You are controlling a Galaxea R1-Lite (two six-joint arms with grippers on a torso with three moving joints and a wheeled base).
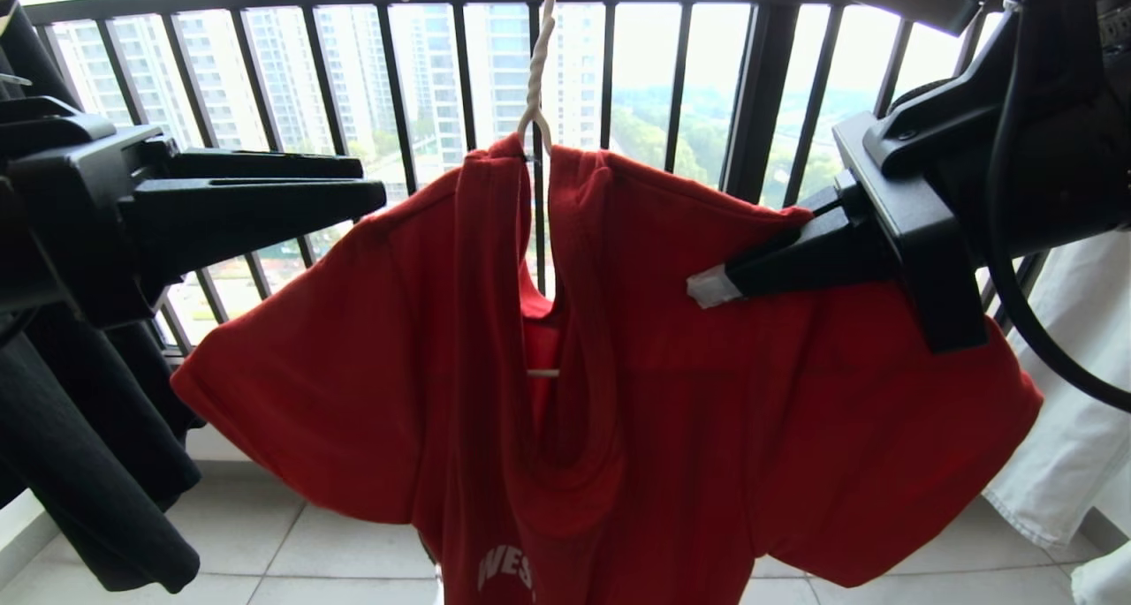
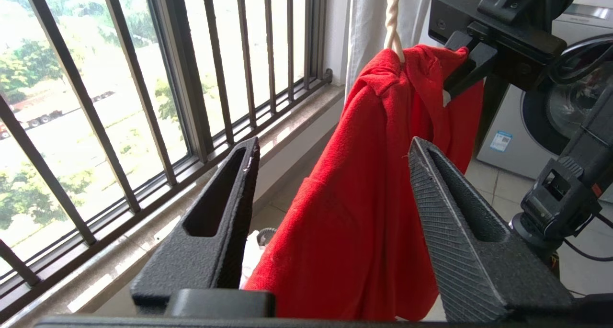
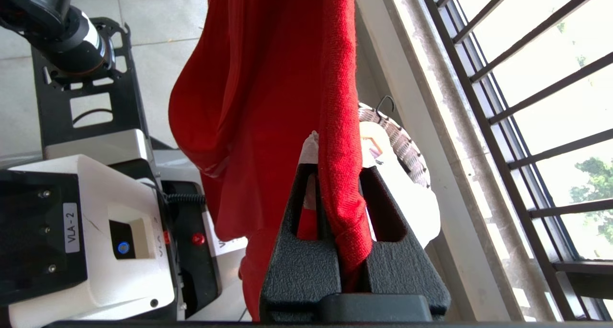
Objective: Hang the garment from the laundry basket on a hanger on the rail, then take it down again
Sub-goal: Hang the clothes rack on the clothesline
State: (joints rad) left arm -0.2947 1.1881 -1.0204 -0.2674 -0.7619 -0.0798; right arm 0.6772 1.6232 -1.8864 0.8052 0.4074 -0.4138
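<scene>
Head view is showing the garment (image 1: 671, 393) hanging lengthwise from the hanger (image 1: 539, 57), its neck opening gaping toward the camera, its sleeves spreading out to either side and its lettered chest pointing down toward the floor. Only the hanger's twisted neck and a short stretch of its lower wire are showing, the neck running straight up out of the picture. On the left, the left gripper (image 1: 375, 181) is reaching in level with its jaws standing partly apart, holding nothing, its tips lying just beside the shirt's left shoulder; I cannot tell whether they are touching the cloth. The left wrist view is showing those fingers (image 2: 450, 194) parted, with the red cloth hanging beyond the gap between them. On the right, the right gripper (image 1: 707, 287) is pinching the shirt's right shoulder, its jaws closed down tight on a fold of the red fabric (image 3: 342, 194). Below, the laundry basket (image 3: 407, 146) is sitting on the pale tiled floor (image 1: 283, 543) beside the sill. Behind the shirt, a black barred window railing (image 1: 398, 84) is running across the balcony, with a dark garment (image 1: 79, 464) hanging at far left and a white curtain (image 1: 1069, 411) at far right.
</scene>
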